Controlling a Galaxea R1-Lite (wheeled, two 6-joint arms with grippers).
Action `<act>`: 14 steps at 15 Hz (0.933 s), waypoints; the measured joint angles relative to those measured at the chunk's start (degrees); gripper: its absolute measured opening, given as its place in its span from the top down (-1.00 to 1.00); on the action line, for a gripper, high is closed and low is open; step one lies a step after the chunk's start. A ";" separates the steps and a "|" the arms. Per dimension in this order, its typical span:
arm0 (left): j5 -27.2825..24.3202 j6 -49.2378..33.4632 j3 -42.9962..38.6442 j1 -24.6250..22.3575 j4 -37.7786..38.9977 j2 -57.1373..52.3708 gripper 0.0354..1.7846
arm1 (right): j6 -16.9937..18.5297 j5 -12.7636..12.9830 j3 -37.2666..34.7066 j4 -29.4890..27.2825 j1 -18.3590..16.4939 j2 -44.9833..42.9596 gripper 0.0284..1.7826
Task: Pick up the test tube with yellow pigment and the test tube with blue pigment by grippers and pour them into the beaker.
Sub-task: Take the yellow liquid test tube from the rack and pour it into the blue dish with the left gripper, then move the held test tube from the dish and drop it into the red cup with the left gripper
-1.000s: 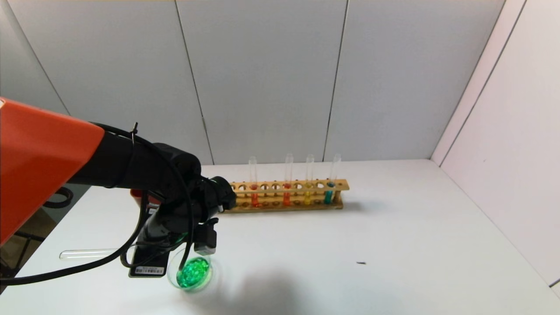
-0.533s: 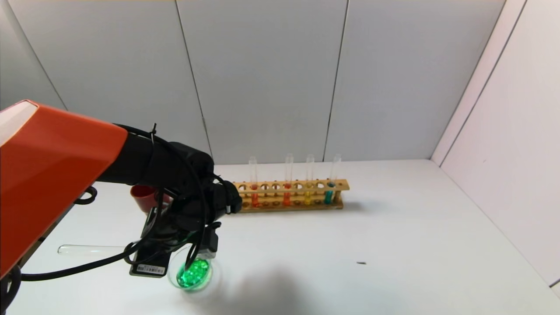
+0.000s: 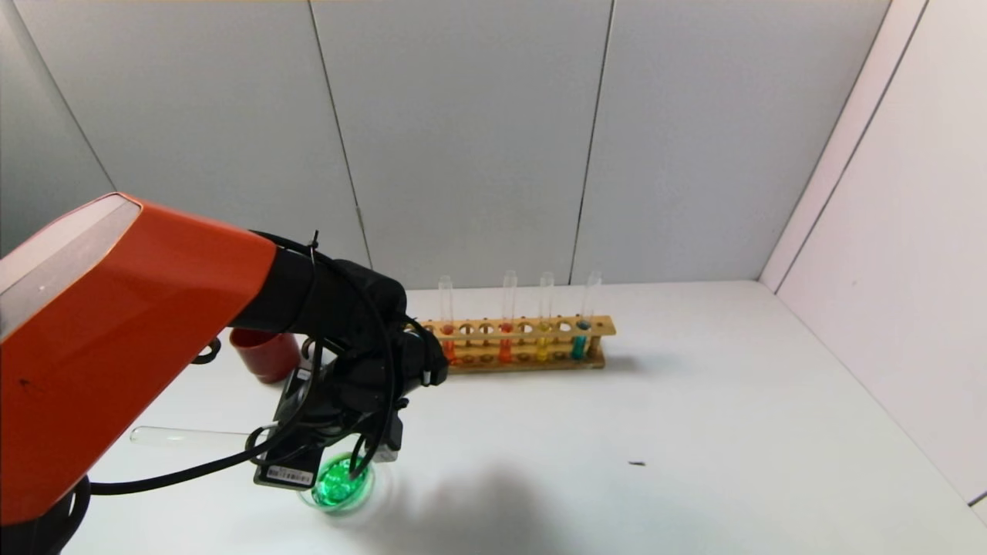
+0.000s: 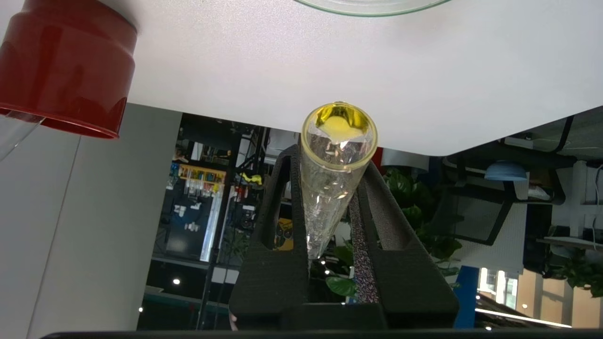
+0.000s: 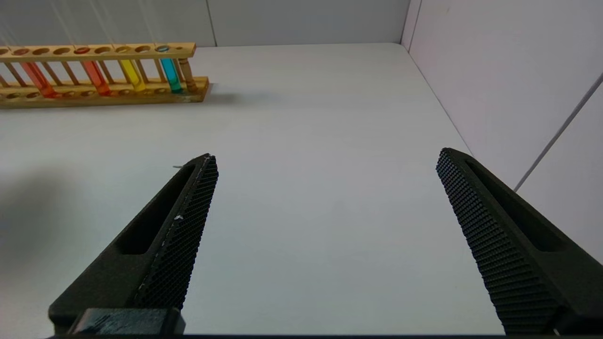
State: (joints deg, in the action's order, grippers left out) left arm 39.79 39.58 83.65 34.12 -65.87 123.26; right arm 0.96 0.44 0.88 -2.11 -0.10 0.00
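My left gripper [image 3: 308, 451] hangs just over the far-left rim of the beaker [image 3: 339, 484], which holds bright green liquid. In the left wrist view the gripper [image 4: 332, 160] is shut on the test tube with yellow pigment [image 4: 337, 141], almost empty with a yellow tint at its end. In the head view this tube [image 3: 189, 436] lies level, sticking out to the left of the gripper. A second yellow tube [image 3: 544, 343] and the test tube with blue pigment [image 3: 580, 339] stand in the wooden rack [image 3: 524, 347]. My right gripper [image 5: 325, 157] is open and empty over bare table.
A dark red cup [image 3: 264, 354] stands left of the rack, behind my left wrist. Two orange-red tubes [image 3: 505, 343] stand in the rack. The rack also shows in the right wrist view [image 5: 99, 77]. A small dark speck [image 3: 636, 463] lies on the table. Walls close the back and right.
My left arm has moved right and a little away from me, carrying the yellow tube with it. The wrist now covers more of the beaker, and the red cup is uncovered.
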 joint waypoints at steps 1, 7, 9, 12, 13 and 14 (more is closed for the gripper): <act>-0.05 -0.04 0.20 0.16 -0.59 0.22 0.69 | 0.00 0.00 0.00 0.00 0.00 0.00 -0.91; -0.02 -0.09 1.35 0.49 -1.85 0.55 0.69 | 0.00 0.00 0.05 0.00 0.00 0.00 -0.91; 0.00 -0.09 1.38 0.50 -1.96 0.50 0.69 | -0.02 0.00 0.05 0.00 0.00 0.00 -0.91; 0.01 -0.12 1.93 1.01 -3.16 0.39 0.69 | -0.02 0.00 0.05 0.00 0.00 0.00 -0.91; 0.01 -0.15 2.34 1.05 -3.23 0.39 0.69 | 0.00 0.00 0.05 0.00 0.00 0.00 -0.91; 0.04 -0.30 2.34 1.16 -3.29 0.52 0.69 | 0.00 0.00 0.02 0.00 0.00 0.00 -0.91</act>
State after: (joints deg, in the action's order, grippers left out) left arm 39.83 39.28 85.99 35.28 -69.16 123.78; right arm 0.96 0.44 0.90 -2.11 -0.10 0.00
